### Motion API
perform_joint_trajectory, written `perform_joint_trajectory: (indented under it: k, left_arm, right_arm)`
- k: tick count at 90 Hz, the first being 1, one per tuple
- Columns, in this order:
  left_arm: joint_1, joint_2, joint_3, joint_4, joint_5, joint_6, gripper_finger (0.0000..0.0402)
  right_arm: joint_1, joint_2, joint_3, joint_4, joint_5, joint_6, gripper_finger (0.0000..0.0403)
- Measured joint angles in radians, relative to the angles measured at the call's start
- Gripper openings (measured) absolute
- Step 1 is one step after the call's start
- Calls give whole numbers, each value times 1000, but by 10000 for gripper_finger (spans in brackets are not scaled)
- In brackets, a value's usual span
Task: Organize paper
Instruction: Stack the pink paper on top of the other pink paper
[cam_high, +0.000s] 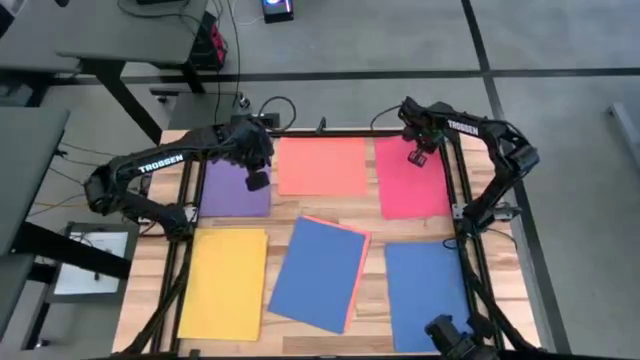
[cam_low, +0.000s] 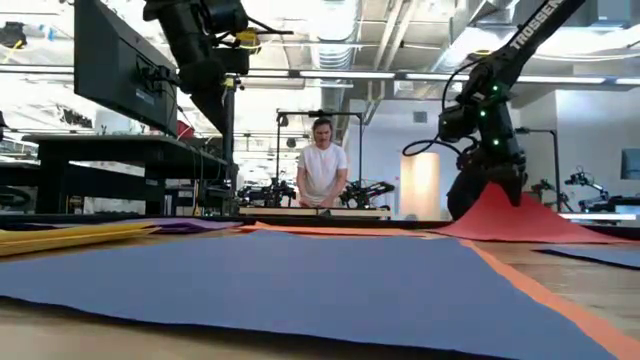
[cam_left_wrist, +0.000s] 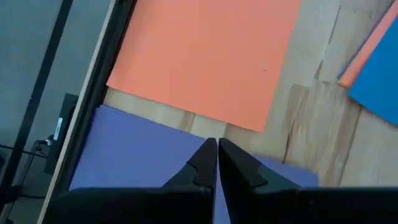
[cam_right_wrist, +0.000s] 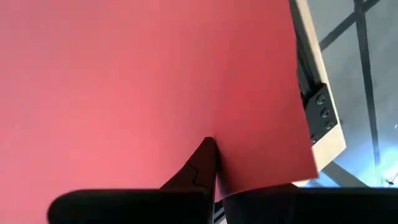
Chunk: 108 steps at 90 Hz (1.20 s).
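Observation:
Coloured paper sheets lie flat on the wooden table: purple (cam_high: 235, 190), salmon-orange (cam_high: 322, 165), yellow (cam_high: 225, 282), a blue one (cam_high: 318, 272) resting on an orange sheet, and another blue (cam_high: 425, 292). At the far right lies the pink-red sheet (cam_high: 412, 190). My right gripper (cam_high: 418, 157) is shut on it near its far edge. My left gripper (cam_high: 258, 181) hangs shut above the purple sheet's right edge (cam_left_wrist: 143, 162), raised well off the table, with nothing between its fingers. My right gripper pinches the pink-red sheet close to its far edge (cam_right_wrist: 249, 168), one finger (cam_right_wrist: 202, 158) on top and the other hidden under the paper. The held part is pulled up into a peak (cam_low: 492, 200). The sheet slopes down from there, and its near part stays on the table.
Black frame rails (cam_high: 462, 215) run along the table's left, right and far sides. A white printed sheet (cam_high: 95, 262) lies on a stand off the table's left. A camera mount (cam_high: 455, 335) sits at the near edge. A person (cam_low: 322, 170) stands far behind the table.

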Motion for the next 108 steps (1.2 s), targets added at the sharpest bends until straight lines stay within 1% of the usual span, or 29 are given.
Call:
perform_joint_trajectory:
  k: [9,23,29,40,51,68,84,100,108]
  left_arm:
    - [0,0,0,0,0,-1,0]
    - [0,0,0,0,0,6,0]
    - [0,0,0,0,0,2,0]
    - [0,0,0,0,0,1,0]
    - [0,0,0,0,0,0,0]
    - [0,0,0,0,0,0,0]
    - [0,0,0,0,0,-2,0]
    - [0,0,0,0,0,-1,0]
    - [0,0,0,0,0,-1,0]
  right_arm:
    - [-1,0,0,2,0,-23,16]
    - [7,0,0,3,6,-51,67]
    - [16,0,0,7,51,-53,90]
    - [32,0,0,-20,188,-94,125]
    - [40,0,17,-70,205,-113,147]
    - [40,-1,25,-86,204,-112,157]
    - [33,-1,25,-30,204,-119,157]
    - [35,-1,26,10,202,-74,157]
    - [40,-1,26,4,202,-115,157]
